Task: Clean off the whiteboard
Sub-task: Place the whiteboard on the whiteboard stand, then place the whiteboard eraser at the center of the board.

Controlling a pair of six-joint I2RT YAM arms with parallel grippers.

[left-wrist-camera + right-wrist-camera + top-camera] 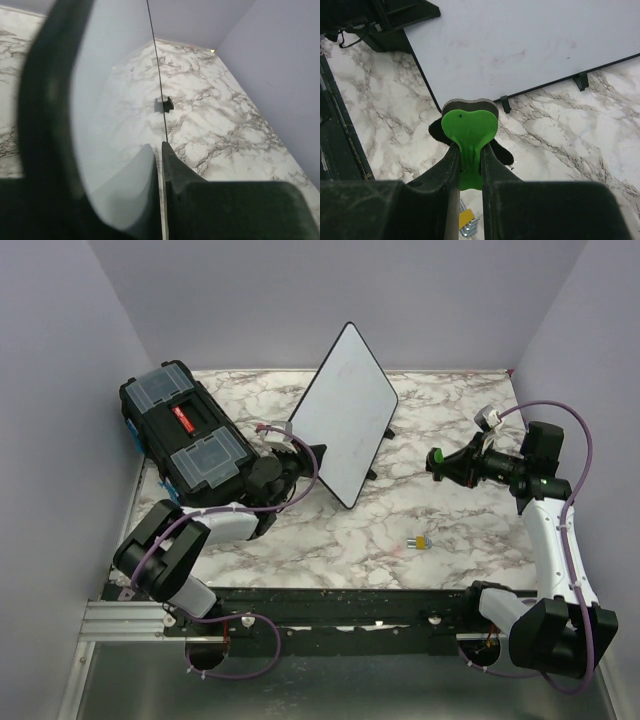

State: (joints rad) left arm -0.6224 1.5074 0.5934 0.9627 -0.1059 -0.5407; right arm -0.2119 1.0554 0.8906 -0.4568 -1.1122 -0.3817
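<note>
The whiteboard [345, 415] stands tilted at the table's middle back, its white face blank, on small black feet [580, 80]. My left gripper [303, 455] is shut on the board's left edge; the left wrist view shows the fingers [172, 165] clamped on the thin edge [157, 75]. My right gripper [445, 462] is shut on a green eraser [468, 131] with a dark felt pad, held in the air right of the board. The board's face [520, 45] fills the top of the right wrist view with faint smudges.
A black toolbox [185, 435] with clear lid compartments lies at the back left, close to the left arm. A small yellow set of hex keys [420, 542] lies on the marble table [470, 530] near the front; it also shows in the right wrist view [467, 220]. Purple walls enclose the table.
</note>
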